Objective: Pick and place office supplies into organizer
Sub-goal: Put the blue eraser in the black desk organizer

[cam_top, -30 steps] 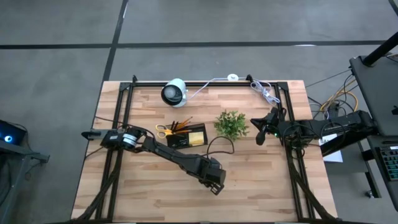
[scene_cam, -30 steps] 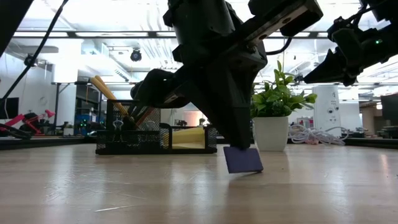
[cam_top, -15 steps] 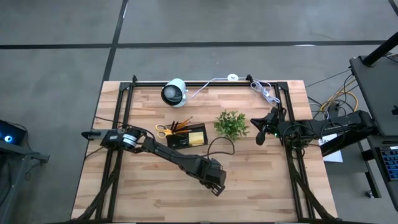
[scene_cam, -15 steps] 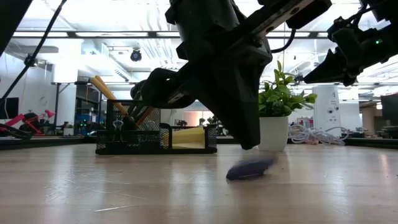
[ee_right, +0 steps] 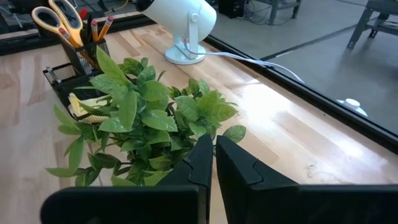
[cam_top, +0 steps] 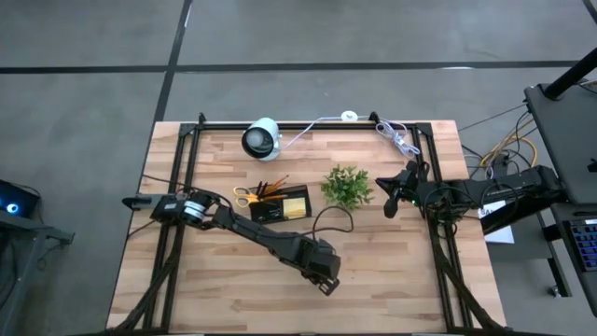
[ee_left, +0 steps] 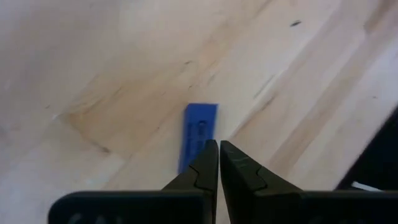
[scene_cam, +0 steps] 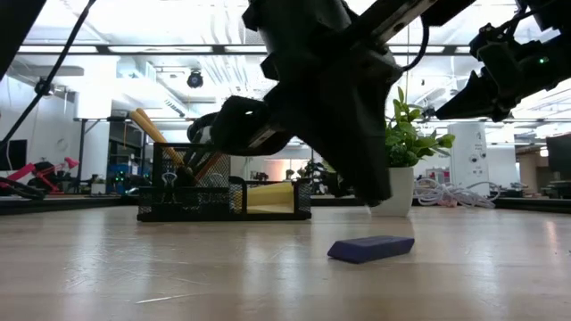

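Observation:
The tiny blue piece (scene_cam: 370, 248) lies flat on the wooden table, right in front of my left gripper's tips in the left wrist view (ee_left: 200, 132). My left gripper (scene_cam: 379, 201) is shut and points steeply down just above it, not touching. The black organizer (cam_top: 278, 203) stands mid-table with orange pencils (cam_top: 272, 187), yellow-handled scissors (cam_top: 244, 196) and a yellow sticky-note pad (cam_top: 295, 203) in it. My right gripper (cam_top: 390, 207) waits shut at the table's right side, beside the plant.
A green plant in a white pot (cam_top: 347, 185) stands right of the organizer. A white round camera-like device (cam_top: 261, 138) and a white coiled cable (cam_top: 396, 138) sit along the far edge. Bare wood lies toward the near edge around the blue piece.
The blue piece stood on edge under my left gripper's shut fingertips. It has tipped over and now lies flat on the table. The fingertips now stand clear above it.

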`<act>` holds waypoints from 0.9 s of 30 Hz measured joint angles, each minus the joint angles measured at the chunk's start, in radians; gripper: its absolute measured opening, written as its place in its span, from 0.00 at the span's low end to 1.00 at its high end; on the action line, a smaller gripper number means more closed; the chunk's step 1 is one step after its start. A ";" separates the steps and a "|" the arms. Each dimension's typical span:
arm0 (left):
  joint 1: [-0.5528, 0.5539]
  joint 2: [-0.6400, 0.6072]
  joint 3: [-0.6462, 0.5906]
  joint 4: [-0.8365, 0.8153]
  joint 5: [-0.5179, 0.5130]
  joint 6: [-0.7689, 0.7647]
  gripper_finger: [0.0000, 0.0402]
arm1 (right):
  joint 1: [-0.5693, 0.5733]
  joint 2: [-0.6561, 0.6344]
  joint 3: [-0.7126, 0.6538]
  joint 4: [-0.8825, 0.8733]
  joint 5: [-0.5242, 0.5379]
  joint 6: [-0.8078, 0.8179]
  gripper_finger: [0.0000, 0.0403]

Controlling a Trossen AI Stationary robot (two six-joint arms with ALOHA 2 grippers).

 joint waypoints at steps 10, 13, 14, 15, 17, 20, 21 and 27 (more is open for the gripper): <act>0.000 -0.045 -0.003 0.059 -0.029 0.152 0.07 | 0.000 -0.003 0.000 0.003 -0.032 0.004 0.03; -0.002 -0.099 -0.005 0.061 -0.142 0.238 0.05 | 0.000 -0.018 0.004 0.028 -0.159 -0.001 0.03; -0.002 -0.126 -0.006 0.061 -0.184 0.271 0.04 | 0.001 -0.022 0.010 0.041 -0.199 -0.003 0.03; -0.002 -0.154 -0.008 0.061 -0.228 0.303 0.03 | 0.001 -0.023 0.019 0.059 -0.238 -0.006 0.03; 0.003 -0.207 -0.009 0.062 -0.310 0.366 0.01 | 0.001 -0.023 0.036 0.090 -0.287 -0.017 0.03; 0.014 -0.297 -0.035 0.059 -0.459 0.473 0.00 | 0.001 -0.022 0.069 0.131 -0.309 -0.056 0.03; 0.018 -0.331 -0.053 0.059 -0.502 0.504 0.00 | 0.001 -0.022 0.082 0.148 -0.309 -0.074 0.03; 0.041 -0.603 -0.277 0.095 -0.560 0.627 0.00 | 0.003 -0.002 0.175 0.233 -0.333 -0.230 0.03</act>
